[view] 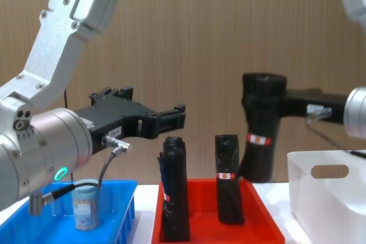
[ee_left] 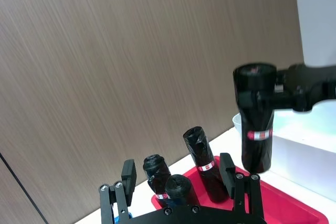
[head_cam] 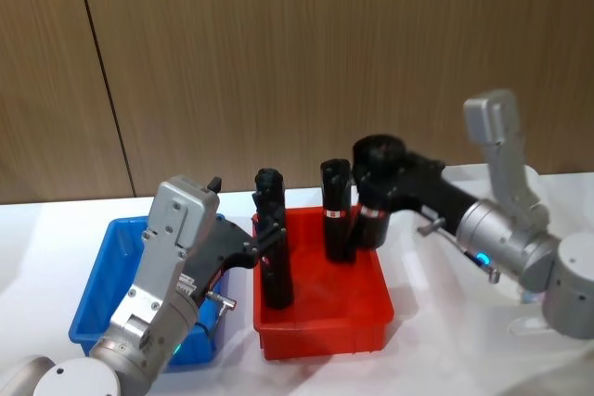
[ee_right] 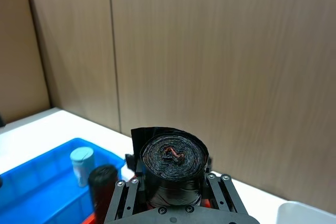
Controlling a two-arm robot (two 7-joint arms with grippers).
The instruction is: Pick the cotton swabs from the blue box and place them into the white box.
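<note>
**Swab tub not yet moved**

Head view: right gripper [head_cam: 379,194] clamped on a black roll [head_cam: 376,215] above the red tray [head_cam: 325,329].

Chest view: left gripper [view: 171,119] spread, empty; cotton swabs [view: 84,206] standing in blue box [view: 121,210]; white box [view: 326,198] awaiting them.

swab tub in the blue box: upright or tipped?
Upright. In the chest view the cotton swabs tub stands on its base in the blue box, pale lid on top; the right wrist view agrees.
</note>
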